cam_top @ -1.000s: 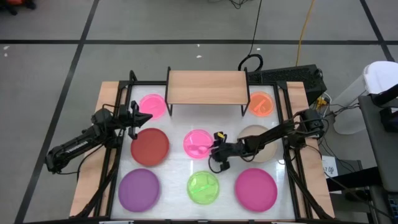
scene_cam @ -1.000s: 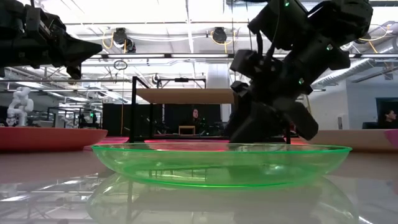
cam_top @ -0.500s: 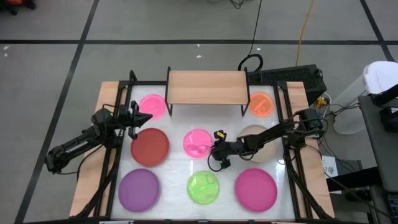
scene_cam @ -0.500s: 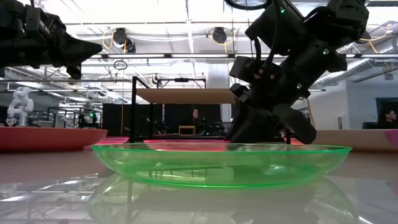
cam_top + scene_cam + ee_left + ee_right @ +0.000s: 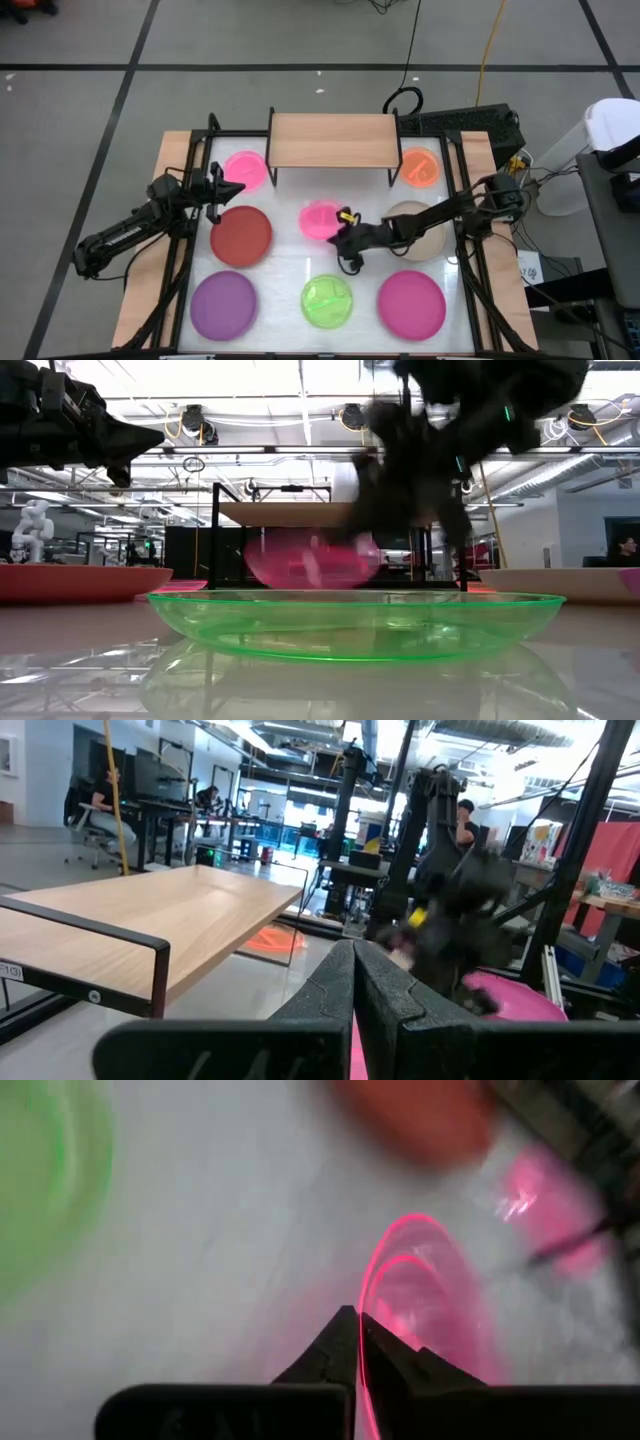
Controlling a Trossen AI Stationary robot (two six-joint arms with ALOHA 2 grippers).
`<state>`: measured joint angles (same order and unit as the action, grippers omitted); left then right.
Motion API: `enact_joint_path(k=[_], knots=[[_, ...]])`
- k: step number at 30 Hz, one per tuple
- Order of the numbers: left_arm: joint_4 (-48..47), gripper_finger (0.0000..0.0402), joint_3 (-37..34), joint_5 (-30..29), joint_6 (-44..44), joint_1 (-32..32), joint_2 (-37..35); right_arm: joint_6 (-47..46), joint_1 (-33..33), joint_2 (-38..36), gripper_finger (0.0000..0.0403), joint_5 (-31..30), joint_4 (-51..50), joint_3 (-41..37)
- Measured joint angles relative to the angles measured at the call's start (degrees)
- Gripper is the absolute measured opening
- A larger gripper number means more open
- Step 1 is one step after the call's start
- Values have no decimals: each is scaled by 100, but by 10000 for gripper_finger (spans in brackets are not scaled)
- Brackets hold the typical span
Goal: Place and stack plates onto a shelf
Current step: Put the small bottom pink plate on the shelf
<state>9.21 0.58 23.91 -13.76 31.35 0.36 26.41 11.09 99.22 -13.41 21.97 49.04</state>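
The right gripper (image 5: 343,222) has closed on the rim of the small pink plate (image 5: 320,219) at the middle of the tabletop (image 5: 290,268) and lifted it: half a second ago that plate lay flat, whereas the low view now shows it tilted up (image 5: 312,557) and clear of the surface, hanging in front of the shelf (image 5: 285,513). From above, the plate looks narrower than before and has shifted a little toward the shelf (image 5: 333,139), which stands at the far edge of the tabletop with nothing on its board. The right wrist view shows the plate's thin pink edge (image 5: 415,1295) pinched between the two dark fingers (image 5: 338,1342), which meet on it. The other plates lie where they were: a second small pink plate (image 5: 245,168) beside the shelf's left legs, the orange plate (image 5: 420,167) beside its right legs, the red plate (image 5: 241,235) left of centre, the beige plate (image 5: 420,235) partly under the right arm, and the purple plate (image 5: 223,305), green plate (image 5: 327,301) and magenta plate (image 5: 412,304) in a row along the near edge. The left gripper (image 5: 214,194) has not moved; it hovers above the far rim of the red plate, its fingers (image 5: 345,985) pressed together on nothing.
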Motion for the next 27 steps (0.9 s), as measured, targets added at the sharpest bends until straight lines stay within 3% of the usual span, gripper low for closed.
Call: enact_joint_path(k=[8, 16, 21, 27], knots=[[3, 5, 0, 0, 0, 0, 0, 1152, -153, -598, 0, -176, 2, 1190], [-2, 5, 0, 1, 0, 0, 0, 1340, -1400, -392, 0, -261, -1083, 2217], [-3, 5, 0, 1, -2, 0, 0, 954, -2142, -283, 0, 297, -1210, 2297], [-3, 5, 0, 1, 0, 0, 0, 713, -2545, -271, 0, 942, -1018, 2299]])
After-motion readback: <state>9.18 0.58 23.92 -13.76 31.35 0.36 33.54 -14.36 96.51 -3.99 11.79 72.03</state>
